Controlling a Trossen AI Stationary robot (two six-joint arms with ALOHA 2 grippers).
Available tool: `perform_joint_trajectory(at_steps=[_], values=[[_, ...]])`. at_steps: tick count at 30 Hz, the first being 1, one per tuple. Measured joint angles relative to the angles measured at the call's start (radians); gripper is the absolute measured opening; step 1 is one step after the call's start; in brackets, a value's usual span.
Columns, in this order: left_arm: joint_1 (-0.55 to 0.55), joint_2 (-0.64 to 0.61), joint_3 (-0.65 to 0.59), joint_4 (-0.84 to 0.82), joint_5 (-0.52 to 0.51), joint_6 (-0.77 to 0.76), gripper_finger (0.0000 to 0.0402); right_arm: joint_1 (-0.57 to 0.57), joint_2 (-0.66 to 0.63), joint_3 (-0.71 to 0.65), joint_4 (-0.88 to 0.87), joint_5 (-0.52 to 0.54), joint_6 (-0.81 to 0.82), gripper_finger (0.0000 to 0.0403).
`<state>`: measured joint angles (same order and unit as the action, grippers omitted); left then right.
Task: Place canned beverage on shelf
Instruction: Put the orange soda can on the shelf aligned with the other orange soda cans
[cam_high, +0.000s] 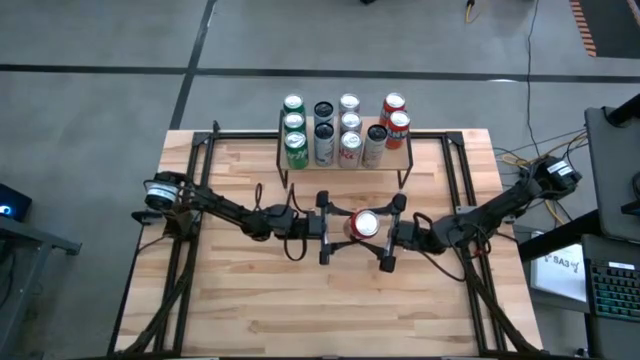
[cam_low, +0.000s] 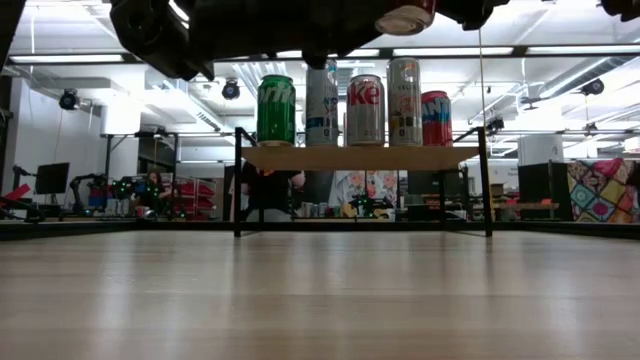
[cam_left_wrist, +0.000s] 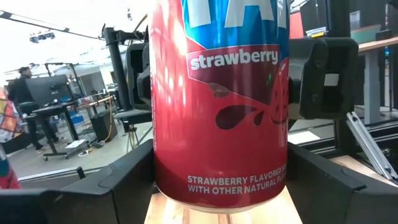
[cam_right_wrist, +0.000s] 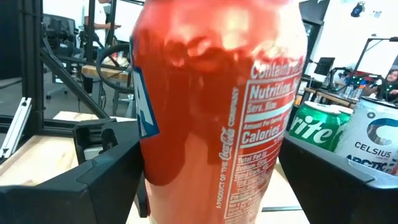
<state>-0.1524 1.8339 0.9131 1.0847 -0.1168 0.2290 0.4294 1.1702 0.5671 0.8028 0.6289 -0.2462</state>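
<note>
High view shows the red strawberry can (cam_high: 362, 224) held up between the two arms over the middle of the worktop (cam_high: 250, 310), in front of the shelf (cam_high: 345, 165). The left hand (cam_high: 328, 228) grips it on both sides of its wall, fingers (cam_left_wrist: 124, 186) pressed against the body. The right hand (cam_high: 390, 233) stands around the same can from the other side, but whether its fingers (cam_right_wrist: 106, 174) press or have let go I cannot tell. In the low view the can (cam_low: 405, 17) hangs well above the worktop, higher than the shelf board (cam_low: 360, 157). It looks like a thin, stiff metal can with a smooth, glossy wall, likely slippery and easy to dent, and fairly heavy if full; mid-body, squarely across its width, seems the best place to hold. The shelf already carries rows of other cans (cam_high: 322, 132), packed close, with the green ones (cam_high: 295, 150) at the left. Bare board shows mainly at the near right corner (cam_high: 398, 157), so there is little room, and a nudge could topple the neighbours. Black frame rails (cam_high: 455, 165) flank the shelf on both sides.
</note>
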Motion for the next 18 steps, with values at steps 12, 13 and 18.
perform_joint_trajectory(at_steps=[12, 13, 18], values=[[-0.001, -0.001, -0.036, -0.015, -0.139, 0.029, 0.0287, 0.000, -0.060, 0.021, -0.028, 0.008, 0.012, 0.0347], [-0.001, -0.001, -0.036, -0.011, -0.141, 0.029, 0.0287, -0.001, -0.058, 0.035, -0.047, 0.011, 0.012, 0.0347], [-0.001, 0.001, -0.031, -0.005, -0.147, 0.032, 0.0287, -0.001, -0.056, 0.141, -0.262, 0.099, 0.057, 0.0347]])
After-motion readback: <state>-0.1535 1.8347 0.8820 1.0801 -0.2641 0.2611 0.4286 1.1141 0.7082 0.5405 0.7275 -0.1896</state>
